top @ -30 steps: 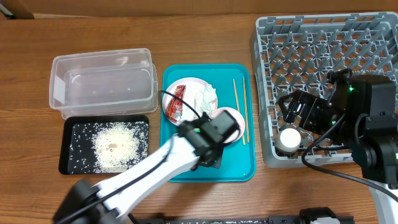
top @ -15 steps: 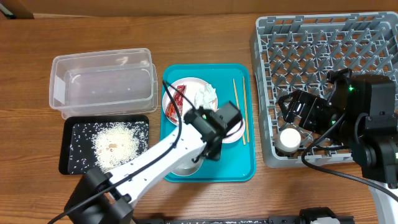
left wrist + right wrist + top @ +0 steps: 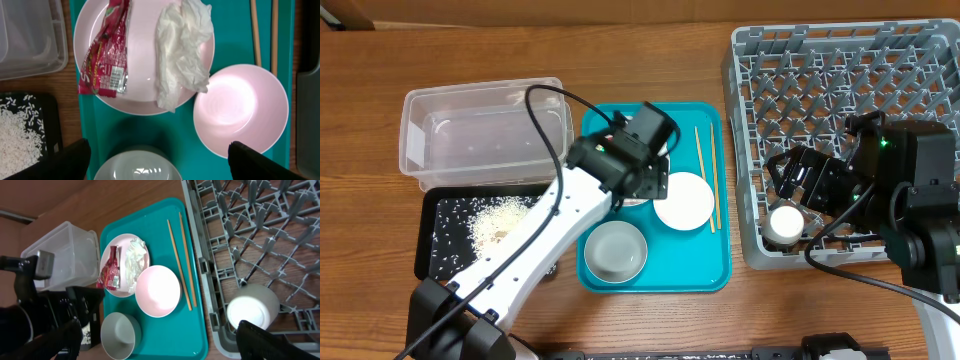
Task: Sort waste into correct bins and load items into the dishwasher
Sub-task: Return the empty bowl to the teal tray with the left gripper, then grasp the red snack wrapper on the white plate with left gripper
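A wooden table was seen from overhead. A teal tray (image 3: 705, 265) was set at its middle. A clear plastic tub (image 3: 415, 140) was placed to the tray's left, and a flat black tray (image 3: 428, 255) lay just in front of the tub. White rice grains (image 3: 500, 225) were scattered inside the black tray. A large grey dish rack (image 3: 840, 70) was set at the right.

The left gripper (image 3: 159, 161) was held above the teal tray, over the large white plate (image 3: 145, 85). Its jaws were spread wide and nothing was gripped. On the plate, a red crinkled wrapper (image 3: 106, 55) was laid along the left side. A crumpled white napkin (image 3: 182, 50) was laid beside it at the right, with its lower end draped over the plate's rim. A smaller white bowl (image 3: 240, 107) was placed just beside the plate. A second bowl (image 3: 616, 250) was placed near the tray's front edge. Two wooden chopsticks (image 3: 705, 175) were laid side by side along the tray's right side, next to the white bowl.

The right gripper (image 3: 162, 342) was held over the rack, its jaws spread wide and empty. A small white cup (image 3: 252, 311) was seated in the rack, near the corner closest to the teal tray. Whether its mouth was turned up or down could not be told.
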Tool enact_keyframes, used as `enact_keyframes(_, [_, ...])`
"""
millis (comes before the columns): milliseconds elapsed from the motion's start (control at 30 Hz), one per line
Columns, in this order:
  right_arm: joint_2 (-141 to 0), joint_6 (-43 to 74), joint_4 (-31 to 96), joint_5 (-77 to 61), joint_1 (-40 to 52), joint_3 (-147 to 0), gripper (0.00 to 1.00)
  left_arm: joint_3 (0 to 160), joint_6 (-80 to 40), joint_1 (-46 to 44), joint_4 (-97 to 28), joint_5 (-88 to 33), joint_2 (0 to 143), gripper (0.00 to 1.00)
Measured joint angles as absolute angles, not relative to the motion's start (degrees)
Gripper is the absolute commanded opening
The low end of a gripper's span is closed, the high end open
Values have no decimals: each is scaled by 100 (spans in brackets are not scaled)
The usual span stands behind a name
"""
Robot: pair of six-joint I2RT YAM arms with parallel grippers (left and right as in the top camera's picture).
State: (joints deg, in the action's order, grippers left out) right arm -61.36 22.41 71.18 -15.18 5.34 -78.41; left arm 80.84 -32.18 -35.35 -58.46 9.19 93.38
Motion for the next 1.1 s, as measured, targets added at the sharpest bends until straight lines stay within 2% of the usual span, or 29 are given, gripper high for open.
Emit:
enact_keyframes(267, [-6173, 2241, 7185, -1516, 534, -7841, 100, 8084, -2978, -3409, -5966, 725, 9341, 90])
enact_keyframes(767, [-6510, 1975, 6984, -2069, 550, -7841, 100, 8084, -2829, -3409, -6556, 534, 9341, 84])
enact_keyframes(1033, [-6510, 1632, 6987, -2198, 1212, -7841, 100, 8084, -2827, -3398, -6637, 539, 9341, 84])
enact_keyframes(1100, [-6510, 1612, 6984, -2121, 1363, -7841, 100, 8084, -2829, -3371, -6716, 528, 9341, 78])
